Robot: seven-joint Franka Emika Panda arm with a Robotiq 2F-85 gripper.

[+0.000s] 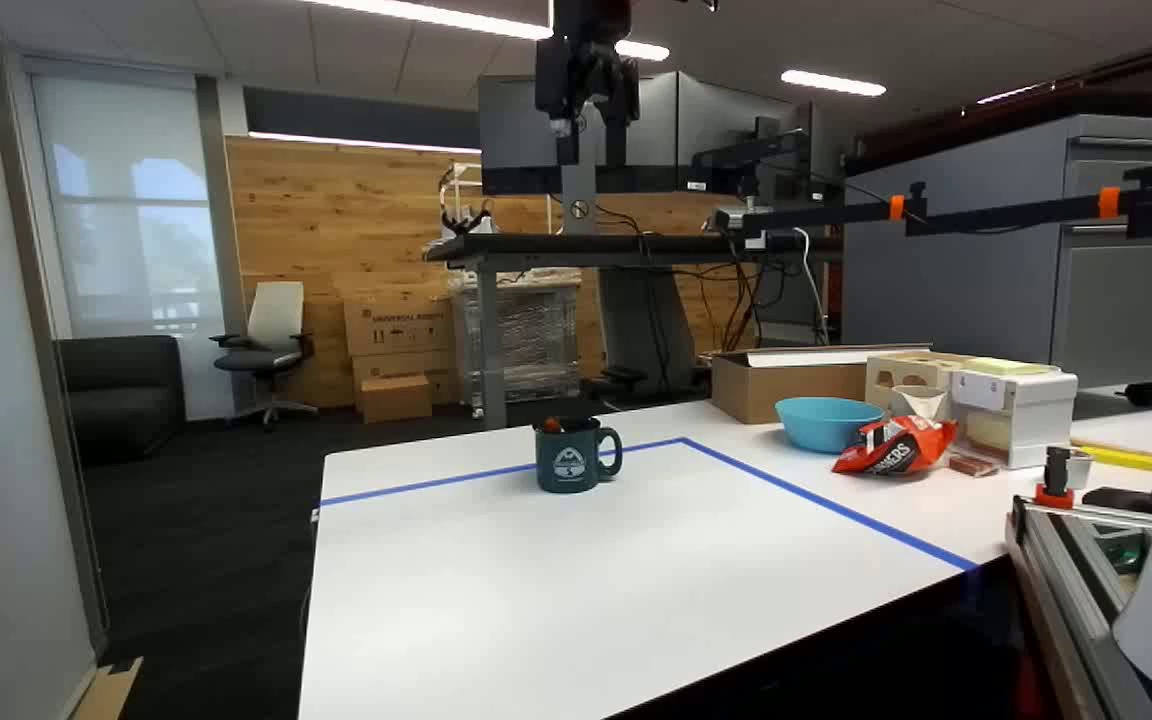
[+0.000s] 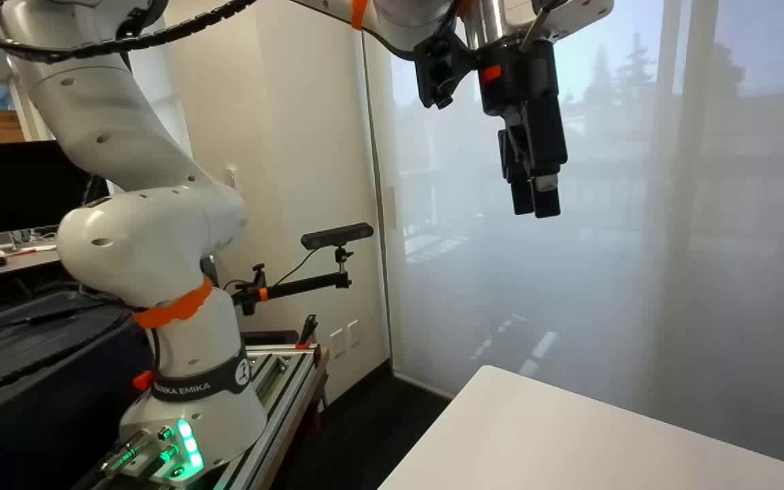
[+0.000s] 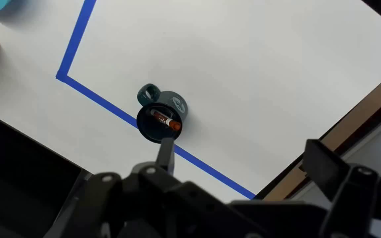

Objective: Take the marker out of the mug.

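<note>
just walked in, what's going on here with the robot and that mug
A robot arm seems to be about to take the marker out of the mug, but it isn't handling anything yet. Its gripper hangs open and empty, well above the white table. The mug stands upright beside a blue tape line, and the marker leans inside it, its orange end showing at the rim.
</note>
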